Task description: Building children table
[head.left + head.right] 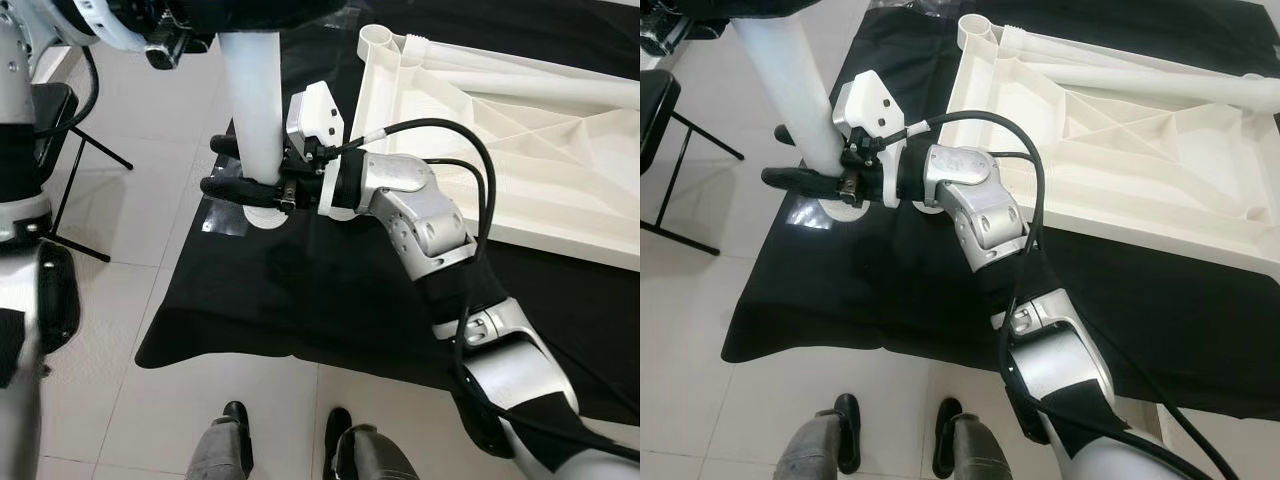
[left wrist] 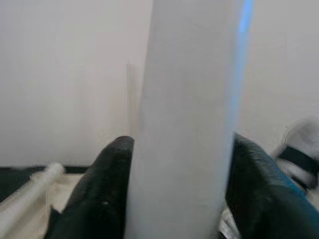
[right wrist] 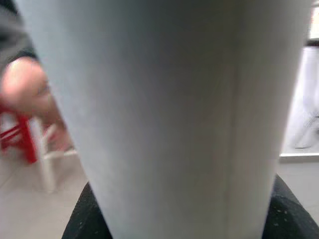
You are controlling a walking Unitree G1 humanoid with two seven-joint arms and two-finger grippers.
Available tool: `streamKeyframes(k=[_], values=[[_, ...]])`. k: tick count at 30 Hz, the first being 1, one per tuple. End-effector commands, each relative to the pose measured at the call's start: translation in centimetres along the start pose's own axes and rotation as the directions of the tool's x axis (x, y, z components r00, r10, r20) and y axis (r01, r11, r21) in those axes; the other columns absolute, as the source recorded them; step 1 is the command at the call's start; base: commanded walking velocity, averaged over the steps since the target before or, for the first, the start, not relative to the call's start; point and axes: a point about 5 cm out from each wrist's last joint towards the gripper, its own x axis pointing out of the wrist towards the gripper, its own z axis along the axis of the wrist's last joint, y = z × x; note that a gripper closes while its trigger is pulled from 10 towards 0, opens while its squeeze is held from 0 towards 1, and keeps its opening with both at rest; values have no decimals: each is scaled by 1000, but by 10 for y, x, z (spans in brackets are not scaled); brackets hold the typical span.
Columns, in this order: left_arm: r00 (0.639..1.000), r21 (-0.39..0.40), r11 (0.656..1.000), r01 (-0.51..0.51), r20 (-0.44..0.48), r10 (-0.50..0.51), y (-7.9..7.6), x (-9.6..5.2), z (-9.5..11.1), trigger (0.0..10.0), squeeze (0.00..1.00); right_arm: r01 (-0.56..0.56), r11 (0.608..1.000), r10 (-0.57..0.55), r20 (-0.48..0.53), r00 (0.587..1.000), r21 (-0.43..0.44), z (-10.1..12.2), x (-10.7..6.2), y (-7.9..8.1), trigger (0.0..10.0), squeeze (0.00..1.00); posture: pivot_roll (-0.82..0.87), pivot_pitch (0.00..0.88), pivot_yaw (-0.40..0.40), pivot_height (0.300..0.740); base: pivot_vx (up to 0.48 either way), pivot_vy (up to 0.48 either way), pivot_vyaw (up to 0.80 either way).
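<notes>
The right gripper (image 1: 238, 168) has its fingers clenched round the white table leg (image 1: 250, 110), held upright on the black cloth (image 1: 300, 290). The left gripper (image 2: 174, 199) clasps it higher, steadying it. The upturned tabletop (image 1: 520, 150) lies at two o'clock, awaiting legs.

The right claw (image 1: 232, 168) grips the upright white table leg (image 1: 252, 110) over a black cloth (image 1: 300, 290), beside the overturned tabletop (image 1: 520, 150).

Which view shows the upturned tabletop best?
Right eye view: the tabletop lies underside up on the black cloth, ribs and corner socket visible. Left eye view crops more of it. Left wrist view catches a blurred edge; right wrist view shows the leg.
</notes>
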Motion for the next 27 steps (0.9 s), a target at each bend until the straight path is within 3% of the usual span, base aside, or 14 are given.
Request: streamKeyframes(k=[1, 4, 5, 7, 9, 10, 13, 14, 17, 21, 24, 25, 26, 27], values=[[998, 19, 998, 54, 19, -55, -2, 10, 3, 10000, 1000, 155, 986, -154, -7, 988, 69, -3, -7, -16, 0, 0, 125, 240, -89, 740, 0, 0, 0], [993, 93, 990, -102, 68, 96, 4, -8, 10, 10000, 1000, 275, 958, -275, -9, 961, 79, -2, -15, -30, 0, 0, 127, 253, -91, 740, 0, 0, 0], [932, 177, 918, -355, 146, 333, 7, -35, 21, 10000, 1000, 426, 902, -426, -23, 904, 74, -2, -30, -48, 0, 0, 127, 272, -94, 740, 0, 0, 0], [932, 177, 918, -355, 146, 333, 7, -35, 21, 10000, 1000, 426, 902, -426, -23, 904, 74, -2, -30, -48, 0, 0, 127, 272, -94, 740, 0, 0, 0], [848, 204, 826, -526, 195, 492, 2, -59, 27, 10000, 1000, 490, 870, -489, -37, 872, 60, -3, -42, -57, 0, 0, 127, 290, -96, 740, 0, 0, 0], [848, 204, 826, -526, 195, 492, 2, -59, 27, 10000, 1000, 490, 870, -489, -37, 872, 60, -3, -42, -57, 0, 0, 127, 290, -96, 740, 0, 0, 0], [705, 231, 666, -709, 226, 672, -34, -90, 31, 10000, 1000, 591, 806, -590, -52, 806, 29, -3, -67, -72, 0, 0, 130, 329, -107, 740, 0, 0, 0], [705, 231, 666, -709, 226, 672, -34, -90, 31, 10000, 1000, 591, 806, -590, -52, 806, 29, -3, -67, -72, 0, 0, 130, 329, -107, 740, 0, 0, 0], [625, 231, 584, -778, 190, 757, -61, -98, 17, 10000, 1000, 634, 772, -634, -18, 773, 50, 3, -82, -81, 0, 0, 141, 358, -113, 740, 0, 0, 0], [593, 171, 572, -802, 110, 798, -80, -94, -20, 10000, 1000, 571, 816, -577, 79, 813, 91, 15, -86, -81, 0, 0, 147, 376, -111, 740, 0, 0, 0], [659, 35, 670, -742, -145, 738, -115, -60, -112, 10000, 1000, 404, 912, -409, 197, 891, 68, 25, -80, -69, 0, 0, 150, 403, -108, 740, 0, 0, 0], [659, 35, 670, -742, -145, 738, -115, -60, -112, 10000, 1000, 404, 912, -409, 197, 891, 68, 25, -80, -69, 0, 0, 150, 403, -108, 740, 0, 0, 0], [690, -30, 701, -713, -210, 693, -131, -45, -138, 10000, 0, 349, 935, -353, 211, 911, 59, 25, -78, -64, 0, 0, 155, 413, -108, 740, 0, 0, 0], [707, -71, 714, -696, -237, 666, -141, -36, -151, 10000, 0, 319, 946, -323, 215, 922, 55, 24, -76, -61, 0, 0, 155, 413, -108, 740, 0, 0, 0]])
